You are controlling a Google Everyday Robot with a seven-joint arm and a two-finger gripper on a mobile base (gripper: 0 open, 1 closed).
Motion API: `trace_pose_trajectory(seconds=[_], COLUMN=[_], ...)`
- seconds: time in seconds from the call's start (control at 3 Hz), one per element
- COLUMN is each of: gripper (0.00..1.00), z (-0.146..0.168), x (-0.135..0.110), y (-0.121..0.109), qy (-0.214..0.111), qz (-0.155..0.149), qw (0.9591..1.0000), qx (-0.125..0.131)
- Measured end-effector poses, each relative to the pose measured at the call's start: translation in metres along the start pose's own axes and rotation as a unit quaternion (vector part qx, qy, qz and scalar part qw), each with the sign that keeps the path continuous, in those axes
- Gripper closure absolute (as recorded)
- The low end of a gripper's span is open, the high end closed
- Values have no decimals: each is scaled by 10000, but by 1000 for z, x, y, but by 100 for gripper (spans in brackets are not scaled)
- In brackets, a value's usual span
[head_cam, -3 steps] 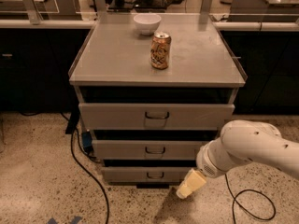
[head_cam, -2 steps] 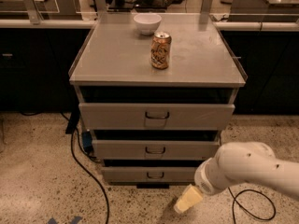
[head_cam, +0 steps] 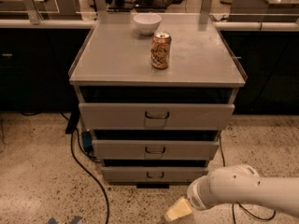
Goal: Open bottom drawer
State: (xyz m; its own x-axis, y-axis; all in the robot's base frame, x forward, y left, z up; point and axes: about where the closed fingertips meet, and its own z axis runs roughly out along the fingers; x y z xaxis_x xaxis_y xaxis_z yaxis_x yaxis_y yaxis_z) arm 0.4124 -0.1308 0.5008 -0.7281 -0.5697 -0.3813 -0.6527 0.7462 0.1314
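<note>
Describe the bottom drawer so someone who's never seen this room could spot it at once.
Find the grey cabinet with a can and bowl on top; three drawers stack down its front. The bottom drawer is the lowest, nearest the floor, up-left of the robot's hand. Its front is the narrowest and shortest of the three.

No readable text, can (head_cam: 160,50) label perhaps lettered yet illegible, jaws low before bottom drawer (head_cam: 154,174)
</note>
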Motion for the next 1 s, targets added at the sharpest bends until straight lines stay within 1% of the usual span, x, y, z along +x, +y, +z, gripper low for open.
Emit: trace_pose_trajectory(seconds=[0.33, 0.67, 1.0], gripper=[0, 0, 0], z=[0, 20, 49], x=[0, 2, -12], y=[0, 5, 19], qy=[-1, -148, -550], qz=[-1, -93, -65], qw=[10000, 9997, 9965], qx=[-1, -149, -622])
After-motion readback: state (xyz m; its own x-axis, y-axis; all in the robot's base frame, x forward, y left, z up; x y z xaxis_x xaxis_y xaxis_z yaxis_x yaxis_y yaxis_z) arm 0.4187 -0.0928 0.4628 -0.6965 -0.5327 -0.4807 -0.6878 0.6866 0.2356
